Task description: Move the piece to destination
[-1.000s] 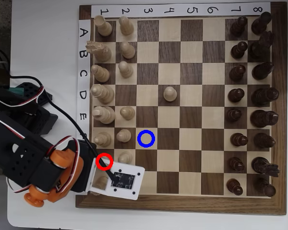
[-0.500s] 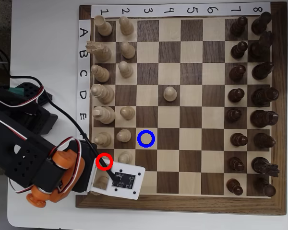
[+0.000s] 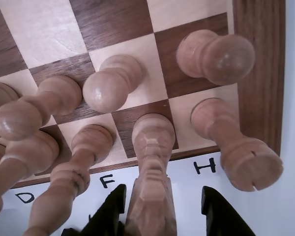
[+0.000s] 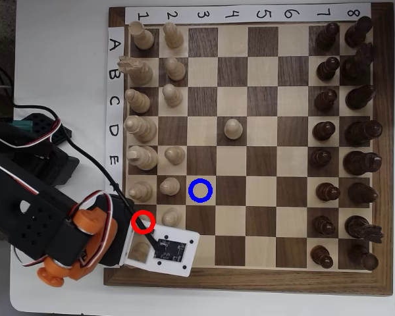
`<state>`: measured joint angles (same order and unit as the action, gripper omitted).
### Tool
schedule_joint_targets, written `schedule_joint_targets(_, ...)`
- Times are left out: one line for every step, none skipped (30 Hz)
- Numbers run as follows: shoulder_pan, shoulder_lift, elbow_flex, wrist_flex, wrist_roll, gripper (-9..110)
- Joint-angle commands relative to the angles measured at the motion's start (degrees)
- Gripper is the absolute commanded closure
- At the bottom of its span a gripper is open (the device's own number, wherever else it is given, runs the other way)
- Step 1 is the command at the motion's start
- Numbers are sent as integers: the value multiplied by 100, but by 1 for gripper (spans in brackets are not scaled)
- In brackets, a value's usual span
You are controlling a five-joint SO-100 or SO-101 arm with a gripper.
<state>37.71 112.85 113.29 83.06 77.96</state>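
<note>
We see our claw spread wide astride the pale cream wooden knight, whose long axis stands upright between the jaws, untouched.

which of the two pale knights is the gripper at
The pale knight in row G, standing between the open gripper fingers. The other pale knight stands far off in row B.

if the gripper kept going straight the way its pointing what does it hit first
Most likely the pale knight: in the wrist view it stands between the open fingers of the gripper, directly ahead. Beyond it comes its dark square of the board. Depth is hard to judge.
</note>
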Motion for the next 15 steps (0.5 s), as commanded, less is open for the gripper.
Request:
schedule_joint_targets(44,-26,-88,44,-9,84)
schedule_joint_targets(53,-44,-97,44,-9,84)
schedule_joint_targets(53,-44,-105,44,-9,84)
schedule_joint_targets(62,-53,-105,44,-9,84)
schedule_joint_targets(62,-53,-105,35,-9,84)
schedule_joint_targets(70,-53,-105,35,-9,84)
schedule_joint_targets(70,-53,-105,35,-9,84)
schedule_joint_targets(79,-53,-97,44,-9,85)
schedule_joint_targets(79,-53,-97,44,-9,85)
schedule_joint_targets(79,-53,-97,44,-9,85)
schedule_joint_targets(79,-53,-97,44,0,85)
schedule_joint_targets(88,-44,-97,44,0,85)
schedule_joint_targets(88,-44,-97,35,0,86)
schedule_joint_targets(88,-44,-97,26,0,86)
schedule_joint_targets(88,-44,-97,26,0,86)
